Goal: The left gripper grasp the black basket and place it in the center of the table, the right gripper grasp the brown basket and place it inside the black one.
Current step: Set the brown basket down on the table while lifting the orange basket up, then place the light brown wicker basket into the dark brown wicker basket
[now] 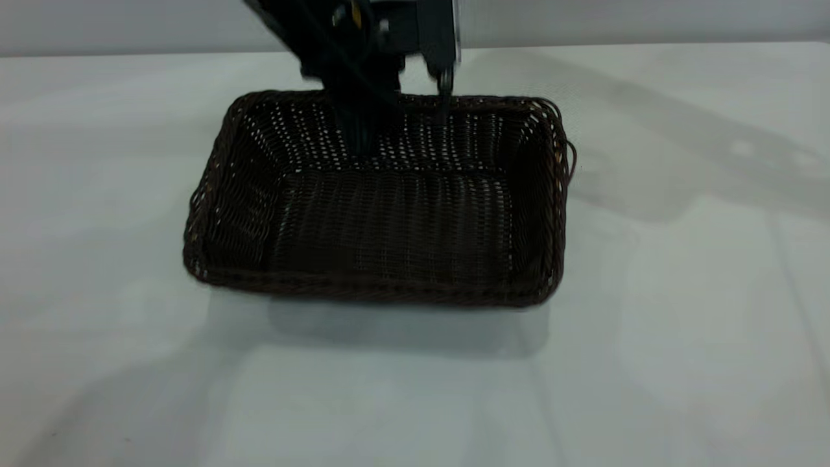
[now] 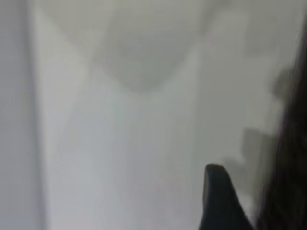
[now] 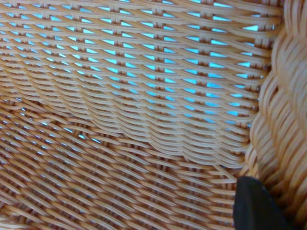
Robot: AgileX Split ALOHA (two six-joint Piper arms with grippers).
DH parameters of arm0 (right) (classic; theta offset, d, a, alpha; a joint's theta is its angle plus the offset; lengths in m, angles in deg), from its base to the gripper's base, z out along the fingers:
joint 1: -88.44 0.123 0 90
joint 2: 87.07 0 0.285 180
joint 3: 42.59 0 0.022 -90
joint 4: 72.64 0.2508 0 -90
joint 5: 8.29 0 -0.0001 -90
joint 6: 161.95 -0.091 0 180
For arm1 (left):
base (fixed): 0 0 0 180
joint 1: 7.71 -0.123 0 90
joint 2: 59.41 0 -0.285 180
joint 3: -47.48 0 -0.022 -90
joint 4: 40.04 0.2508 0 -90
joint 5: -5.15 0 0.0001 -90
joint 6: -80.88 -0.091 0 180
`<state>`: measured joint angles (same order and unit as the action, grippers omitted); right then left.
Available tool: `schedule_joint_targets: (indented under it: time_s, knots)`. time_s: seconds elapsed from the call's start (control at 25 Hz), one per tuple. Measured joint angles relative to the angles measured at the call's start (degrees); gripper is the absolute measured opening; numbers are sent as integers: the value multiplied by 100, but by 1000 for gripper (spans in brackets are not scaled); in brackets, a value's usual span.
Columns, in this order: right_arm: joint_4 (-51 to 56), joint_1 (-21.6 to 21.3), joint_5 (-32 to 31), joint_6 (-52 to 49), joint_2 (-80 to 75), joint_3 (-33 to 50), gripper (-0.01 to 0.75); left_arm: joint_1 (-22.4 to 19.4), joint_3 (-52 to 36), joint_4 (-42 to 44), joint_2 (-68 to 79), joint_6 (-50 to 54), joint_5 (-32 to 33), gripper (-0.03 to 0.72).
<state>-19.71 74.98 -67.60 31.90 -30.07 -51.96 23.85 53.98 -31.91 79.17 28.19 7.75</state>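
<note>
The left hand [image 1: 395, 110] reached down from the top of the exterior view over the far long wall of the black basket [image 1: 382, 214]. One dark finger [image 1: 353, 123] hung inside that wall and a slimmer one [image 1: 445, 87] sat at the rim, so the jaws stood apart with the wall between them; whether they pressed on the weave could not be told. One black basket showed, resting upright on the white bench [image 1: 681, 324] near the middle of the exterior view.

In the left wrist view one dark fingertip [image 2: 218, 196] showed over bare bench [image 2: 120, 143], with a dark blurred edge alongside it.

The right wrist view was filled by one brown basket [image 3: 134, 110], its woven wall and braided rim close up. A single dark fingertip [image 3: 254, 206] of the right hand lay at that rim; its opening could not be told.
</note>
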Motion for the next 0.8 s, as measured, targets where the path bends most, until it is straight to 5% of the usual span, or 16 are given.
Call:
schedule_joint_targets:
  time_s: [0.2,0.44,0.6,0.8]
  knots:
    - [-106,-301,-58,-23,0,-43,79,6,-11,0,-558,0,120,384]
    - [-757,-175,-279,-23,-6,-48,80,-28,-32,-4,-1689,5,604,384]
    - [-1013,281,-481,-19,-160,-48,82,-176,-32,-4,-2771,99,754,384]
    - [-1226,1479,-676,170,-340,-54,83,-435,-32,-4,-3889,602,780,384]
